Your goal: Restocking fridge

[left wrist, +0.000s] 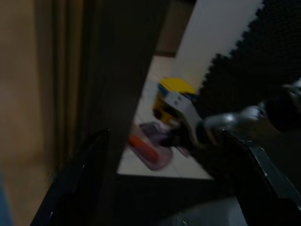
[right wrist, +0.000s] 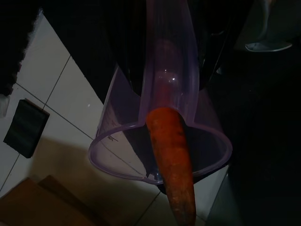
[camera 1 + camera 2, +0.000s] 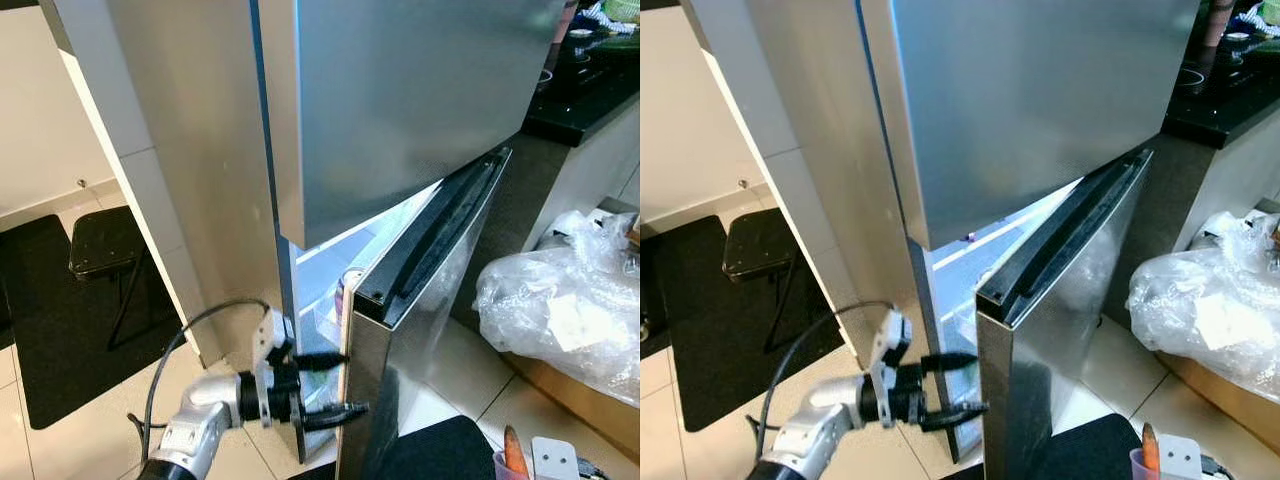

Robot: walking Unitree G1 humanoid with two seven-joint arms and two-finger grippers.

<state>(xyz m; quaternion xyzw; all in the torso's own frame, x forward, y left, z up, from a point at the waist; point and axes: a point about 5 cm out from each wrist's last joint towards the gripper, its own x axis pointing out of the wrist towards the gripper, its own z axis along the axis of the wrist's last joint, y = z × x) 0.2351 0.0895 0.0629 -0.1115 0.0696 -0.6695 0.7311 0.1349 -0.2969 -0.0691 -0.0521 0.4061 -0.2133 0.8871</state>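
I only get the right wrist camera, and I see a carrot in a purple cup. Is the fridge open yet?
Observer: Yes. The lower fridge door stands partly open, while the upper door is shut.
Operator: Who's holding it open?
Observer: The left gripper is at the lower fridge door's free edge, with its fingers spread and the edge between them.
Operator: Is there anything inside?
Observer: Through the gap I see one drink can standing just behind the door. Most of the rest of the inside is hidden.
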